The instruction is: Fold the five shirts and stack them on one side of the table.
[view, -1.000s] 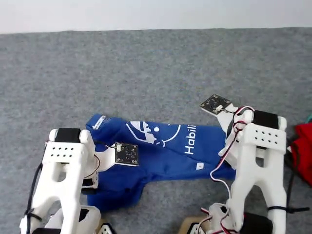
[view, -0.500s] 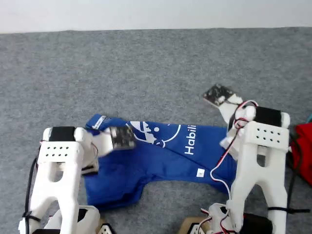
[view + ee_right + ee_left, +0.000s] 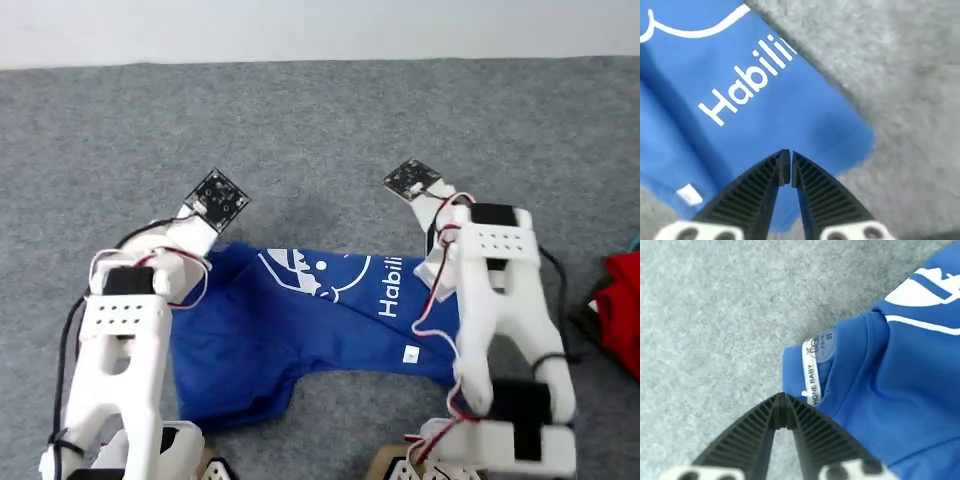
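blue shirt (image 3: pixel 330 325) flat at 6 o'clock on table (image 3: pixel 300 130). l gripper (image 3: pixel 785 412) jaws together by collar label. r gripper (image 3: pixel 786 167) jaws together over shirt's 3 o'clock end.

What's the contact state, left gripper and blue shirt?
Cannot tell. Left wrist view: left gripper, shut, overlaps the blue shirt collar edge; height unclear.

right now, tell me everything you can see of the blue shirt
The blue shirt lies flat but rumpled on the grey table, spread between the two arms. It looks like smooth, soft knit, with a white drawing and white letters, a white neck label at the collar and a small white tag near one edge. The left hand, shut, sits by the collar; the right hand, shut, is over the lettered end. Whether either touches it I cannot tell.
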